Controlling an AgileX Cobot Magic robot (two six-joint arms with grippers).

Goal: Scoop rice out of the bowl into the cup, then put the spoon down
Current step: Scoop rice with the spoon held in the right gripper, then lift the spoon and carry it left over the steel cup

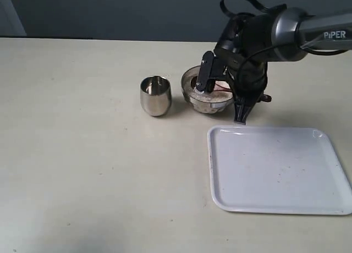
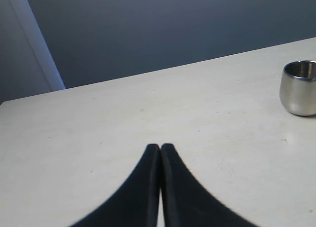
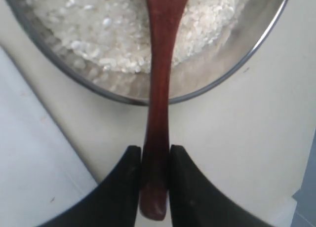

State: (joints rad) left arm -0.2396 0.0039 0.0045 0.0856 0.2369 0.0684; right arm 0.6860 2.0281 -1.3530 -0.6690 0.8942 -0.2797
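Observation:
My right gripper [image 3: 155, 155] is shut on the handle end of the dark reddish-brown spoon [image 3: 160, 89]. The handle crosses the rim of the shiny metal bowl [image 3: 237, 64] and runs over the white rice [image 3: 123, 29]; the scoop is cut off by the frame edge. In the exterior view the right arm [image 1: 258, 38] hangs over the right side of the bowl [image 1: 190, 82], hiding much of it. The steel cup [image 1: 155, 95] stands upright just left of the bowl, apart from it. My left gripper [image 2: 160, 147] is shut on nothing, well above bare table, with the cup [image 2: 299, 89] off to one side.
A white tray [image 1: 278, 170] lies flat in front of the bowl toward the right, and its corner [image 3: 29, 153] shows beside my right fingers. The pale table [image 1: 82, 154] stretches left of the cup.

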